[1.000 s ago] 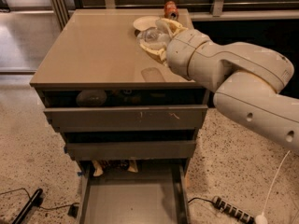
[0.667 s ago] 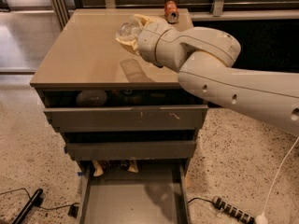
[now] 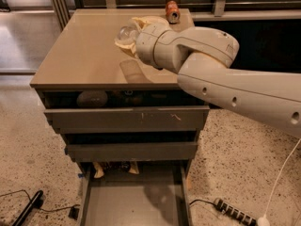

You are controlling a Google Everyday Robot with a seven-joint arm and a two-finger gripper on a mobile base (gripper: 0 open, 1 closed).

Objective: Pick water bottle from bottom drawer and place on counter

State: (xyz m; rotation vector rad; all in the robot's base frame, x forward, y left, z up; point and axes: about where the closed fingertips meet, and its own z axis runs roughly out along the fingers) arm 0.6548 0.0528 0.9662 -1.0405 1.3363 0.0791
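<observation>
One water bottle (image 3: 125, 33) is held in the gripper (image 3: 133, 37), clamped between the yellowish fingers, just above the desk (image 3: 80, 60) toward the slab's 12 o'clock side. An orange-red soda can (image 3: 172, 12) is noted at 1 o'clock, by the far edge. The bottom drawer (image 3: 134, 206) is pulled open at 6 o'clock, its grey floor exposed.

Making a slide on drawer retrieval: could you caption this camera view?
The gripper, jaws shut on the water bottle, holds it over the counter, with the bottom drawer open below.
</observation>
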